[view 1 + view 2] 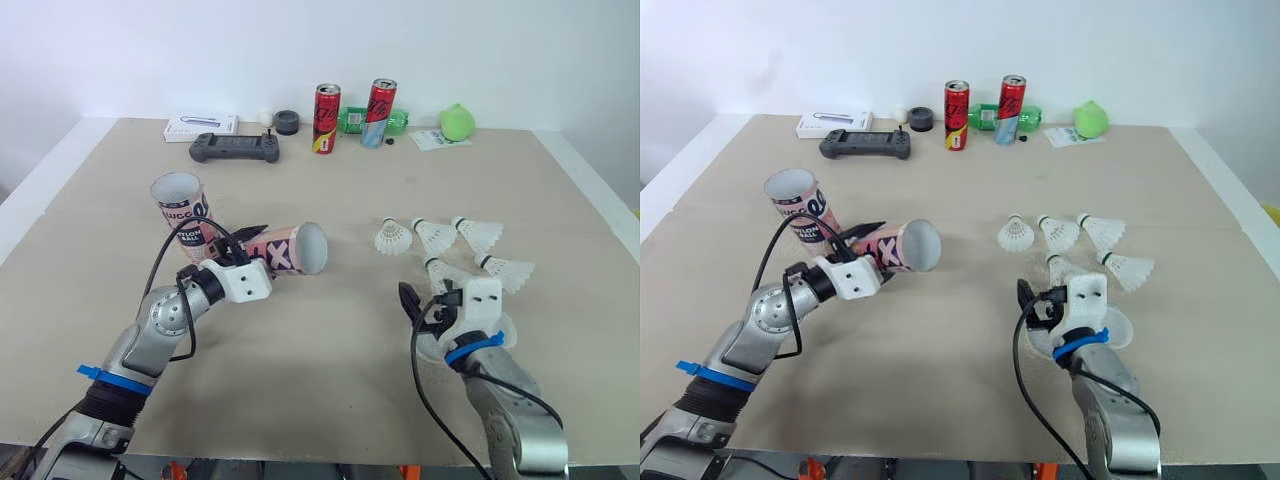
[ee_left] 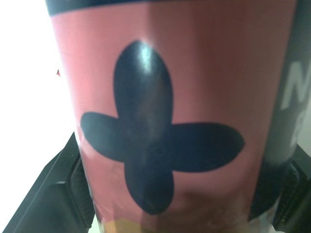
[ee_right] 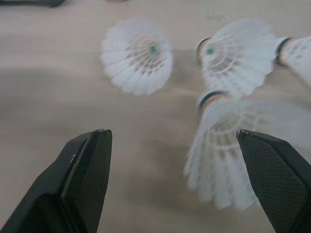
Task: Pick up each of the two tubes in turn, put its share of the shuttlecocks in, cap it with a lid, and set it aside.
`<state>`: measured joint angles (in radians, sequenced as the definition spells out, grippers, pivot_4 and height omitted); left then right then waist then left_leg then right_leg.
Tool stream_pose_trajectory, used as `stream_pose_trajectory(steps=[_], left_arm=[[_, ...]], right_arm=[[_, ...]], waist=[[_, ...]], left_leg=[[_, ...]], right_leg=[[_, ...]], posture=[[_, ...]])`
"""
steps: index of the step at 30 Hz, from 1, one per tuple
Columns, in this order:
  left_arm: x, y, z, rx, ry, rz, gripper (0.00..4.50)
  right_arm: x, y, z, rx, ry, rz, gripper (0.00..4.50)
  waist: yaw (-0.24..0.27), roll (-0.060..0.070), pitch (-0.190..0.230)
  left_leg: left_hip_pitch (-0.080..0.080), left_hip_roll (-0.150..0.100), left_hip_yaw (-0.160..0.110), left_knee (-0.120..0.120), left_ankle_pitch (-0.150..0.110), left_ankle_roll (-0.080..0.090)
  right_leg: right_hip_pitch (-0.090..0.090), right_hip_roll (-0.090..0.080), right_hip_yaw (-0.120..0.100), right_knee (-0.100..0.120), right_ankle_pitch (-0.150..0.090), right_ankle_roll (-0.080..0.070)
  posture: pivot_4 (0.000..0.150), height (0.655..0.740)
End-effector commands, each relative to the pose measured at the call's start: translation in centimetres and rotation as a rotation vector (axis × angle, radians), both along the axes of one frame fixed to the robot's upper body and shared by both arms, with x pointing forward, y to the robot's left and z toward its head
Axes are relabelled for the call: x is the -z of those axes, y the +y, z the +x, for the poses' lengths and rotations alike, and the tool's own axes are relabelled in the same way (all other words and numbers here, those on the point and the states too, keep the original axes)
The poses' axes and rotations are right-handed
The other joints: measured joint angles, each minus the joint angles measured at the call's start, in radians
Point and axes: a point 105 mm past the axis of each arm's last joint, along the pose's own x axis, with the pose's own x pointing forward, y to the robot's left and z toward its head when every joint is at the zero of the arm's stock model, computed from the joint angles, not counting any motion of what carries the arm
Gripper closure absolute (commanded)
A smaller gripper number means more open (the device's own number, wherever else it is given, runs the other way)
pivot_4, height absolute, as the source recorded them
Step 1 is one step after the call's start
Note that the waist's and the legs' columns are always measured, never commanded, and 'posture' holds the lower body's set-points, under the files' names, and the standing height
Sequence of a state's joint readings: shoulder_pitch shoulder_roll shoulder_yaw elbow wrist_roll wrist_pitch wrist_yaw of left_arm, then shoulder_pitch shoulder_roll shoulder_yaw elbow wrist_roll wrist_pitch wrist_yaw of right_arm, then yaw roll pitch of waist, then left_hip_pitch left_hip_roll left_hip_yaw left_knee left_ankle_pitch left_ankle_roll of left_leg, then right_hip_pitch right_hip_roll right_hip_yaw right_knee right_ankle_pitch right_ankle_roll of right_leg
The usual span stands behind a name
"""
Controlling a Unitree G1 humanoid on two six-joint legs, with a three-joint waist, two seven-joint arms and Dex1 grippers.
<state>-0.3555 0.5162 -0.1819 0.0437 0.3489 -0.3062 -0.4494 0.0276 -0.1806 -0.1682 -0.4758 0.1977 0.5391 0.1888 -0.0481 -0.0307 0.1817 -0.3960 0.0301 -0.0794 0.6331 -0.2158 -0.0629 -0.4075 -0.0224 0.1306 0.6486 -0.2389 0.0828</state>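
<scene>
Left gripper [image 1: 243, 250] clamps stiff pink tube [image 1: 292, 249]; right gripper [image 3: 172, 133] spread wide; you don't yet pinch the fragile 1 o'clock shuttlecock [image 3: 228, 145] by its cork

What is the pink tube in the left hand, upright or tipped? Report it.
Tipped: the pink tube lies near horizontal in the left hand, its uncapped mouth facing sideways.

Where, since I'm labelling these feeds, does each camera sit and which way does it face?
Left eye view: on the head, facing forward and down over the table; both arms show, left gripper gripping a lying tube.
Right eye view: alongside, same scene and arms.
Left wrist view: along its fingers onto that tube's pink wall.
Right wrist view: past the open right gripper toward shuttlecocks.
Shared: eye and wrist views share tube, shuttlecocks.
</scene>
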Motion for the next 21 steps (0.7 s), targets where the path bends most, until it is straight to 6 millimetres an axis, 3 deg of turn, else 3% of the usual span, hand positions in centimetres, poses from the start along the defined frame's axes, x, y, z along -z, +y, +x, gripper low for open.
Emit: stream_pose_trajectory(steps=[1, 5, 6, 8, 11, 14, 17, 21], left_arm=[[-1.5, -0.5, -0.1, 0.012, -0.06, -0.018, 0.54], [-1.5, -0.6, 0.0, 0.01, -0.063, -0.02, 0.54], [-1.5, -0.7, 0.0, 0.011, -0.065, -0.022, 0.54], [-1.6, -0.8, 0.0, 0.012, -0.067, -0.024, 0.54], [-1.6, -1.1, 0.0, 0.016, -0.066, -0.026, 0.54], [-1.5, -1.3, 0.0, 0.02, -0.062, -0.028, 0.54], [-1.5, -1.5, 0.1, 0.028, -0.058, -0.028, 0.54], [-1.5, -1.9, 0.4, 0.035, -0.056, -0.03, 0.54]], right_arm=[[-0.5, -0.6, 0.5, 0.027, -0.031, 0.002, 1.1], [-0.6, -0.5, 0.9, 0.034, -0.037, 0.004, 3.07], [-0.5, -0.5, 0.9, 0.039, -0.034, 0.004, 3.81], [-0.5, -0.7, 0.7, 0.048, -0.035, 0.002, 4.45], [-1.6, -0.7, 0.2, 0.007, -0.065, -0.013, 4.45], [-3.8, 0.5, -0.8, -0.158, -0.126, -0.065, 4.45], [-6.5, 2.5, -1.8, -0.358, -0.208, -0.128, 4.45], [-10.0, 7.0, -3.2, -0.67, -0.33, -0.224, 4.45]], waist=[[0.0, 0.0, 0.0], [0.0, 0.0, 0.0], [0.0, 0.0, 0.0], [0.0, 0.0, 0.0], [0.0, 0.0, 0.0], [0.0, 0.001, 0.001], [-0.001, 0.001, 0.001], [-0.002, 0.003, 0.002]], left_leg=[[0.0, 0.0, 0.0, 0.0, 0.0, 0.0], [0.0, 0.0, 0.0, 0.0, 0.0, 0.0], [0.0, 0.0, 0.0, 0.0, 0.0, 0.0], [0.0, 0.0, 0.0, 0.0, 0.0, 0.0], [0.0, 0.0, 0.0, 0.0, 0.0, 0.0], [-0.001, -0.001, 0.0, 0.0, 0.0, 0.0], [-0.001, -0.001, -0.001, 0.001, 0.0, 0.0], [0.0, 0.0, -0.001, 0.001, 0.001, 0.001]], right_leg=[[0.0, 0.0, 0.0, 0.0, 0.0, 0.0], [0.0, 0.0, 0.0, 0.0, 0.0, 0.0], [0.0, 0.0, 0.0, 0.0, 0.0, 0.0], [0.0, 0.0, 0.0, 0.0, 0.0, 0.0], [0.0, 0.0, 0.0, 0.0, 0.0, 0.0], [0.0, 0.0, 0.0, 0.0, 0.0, 0.0], [0.0, 0.0, 0.0, 0.0, 0.0, 0.001], [0.0, 0.001, 0.0, 0.0, 0.002, 0.003]], posture=[[0.15, 0.74], [0.15, 0.74], [0.15, 0.74], [0.15, 0.74], [0.15, 0.74], [0.15, 0.74], [0.15, 0.74], [0.15, 0.74]])
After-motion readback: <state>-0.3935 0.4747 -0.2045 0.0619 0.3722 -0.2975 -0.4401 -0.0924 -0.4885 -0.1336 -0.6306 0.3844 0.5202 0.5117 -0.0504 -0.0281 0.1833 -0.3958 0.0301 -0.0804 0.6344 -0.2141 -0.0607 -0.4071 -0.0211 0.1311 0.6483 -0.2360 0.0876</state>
